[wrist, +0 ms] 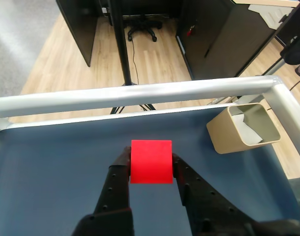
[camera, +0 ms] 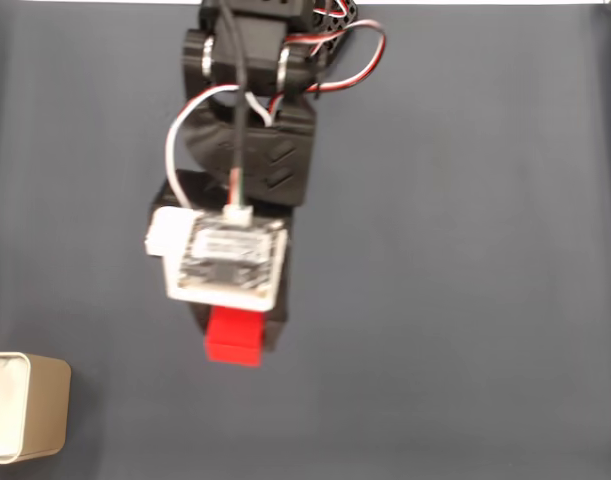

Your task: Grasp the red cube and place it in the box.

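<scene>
Seemingly red cube [wrist: 150, 161] between fingers [wrist: 119, 169].

We see a light wooden floor [wrist: 154, 59] beyond the metal rail [wrist: 140, 93] of the grey-blue desk [wrist: 51, 162], with dark cabinets [wrist: 213, 34] and an office chair base [wrist: 142, 32].

Dark blue-grey surface [wrist: 51, 162]; silver rail [wrist: 140, 93] along its far edge; beyond rail, wood floor [wrist: 154, 59], office chair base [wrist: 141, 32]
</scene>
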{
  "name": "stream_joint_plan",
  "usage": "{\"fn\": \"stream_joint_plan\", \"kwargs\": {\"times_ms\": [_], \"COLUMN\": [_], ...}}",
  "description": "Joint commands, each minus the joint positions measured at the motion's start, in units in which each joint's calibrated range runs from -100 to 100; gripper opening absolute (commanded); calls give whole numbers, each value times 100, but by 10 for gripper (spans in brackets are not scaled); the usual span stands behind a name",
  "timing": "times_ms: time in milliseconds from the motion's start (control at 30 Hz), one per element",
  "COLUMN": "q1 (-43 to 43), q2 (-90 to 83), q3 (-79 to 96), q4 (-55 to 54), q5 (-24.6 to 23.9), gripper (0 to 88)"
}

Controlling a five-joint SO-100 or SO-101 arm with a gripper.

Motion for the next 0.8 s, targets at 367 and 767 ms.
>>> {"fn": "stream_joint_plan", "kwargs": {"times_ms": [367, 767], "q1": [742, 1133], "q2": [1133, 2103], "q3": [-1702, -2952], "q4": [-19, -11], "q5": [-20, -39], "gripper": [0, 0]}}
